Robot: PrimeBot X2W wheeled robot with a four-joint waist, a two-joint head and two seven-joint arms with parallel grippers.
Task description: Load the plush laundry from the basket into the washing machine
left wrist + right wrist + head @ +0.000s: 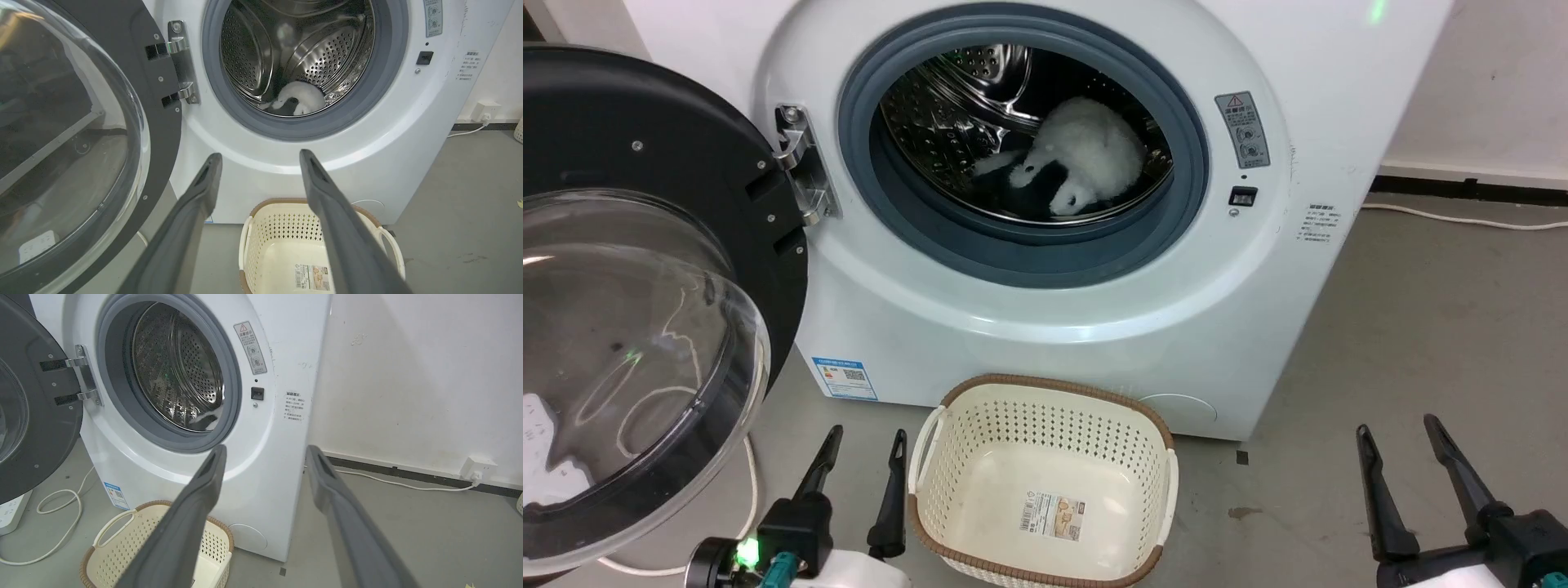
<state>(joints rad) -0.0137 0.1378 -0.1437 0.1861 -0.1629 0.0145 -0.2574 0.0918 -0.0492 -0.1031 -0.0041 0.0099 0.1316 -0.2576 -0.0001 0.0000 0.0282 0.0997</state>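
The fluffy white and black plush laundry (1078, 159) lies inside the steel drum of the washing machine (1045, 327), also visible low in the drum as the plush laundry (298, 102). The cream basket (1045, 425) stands on the floor before the washing machine, holding nothing but its label; the basket (269, 241) and basket (122, 543) show in both wrist views. My left gripper (866, 437) hangs open just left of the basket. My right gripper (1401, 433) is open over bare floor to the right.
The black-rimmed clear door (645, 327) stands swung wide open to the left, close to my left arm. A white cable (61, 522) and power strip (12, 510) lie on the floor under it. A wall (408, 375) with socket (476, 467) is to the right.
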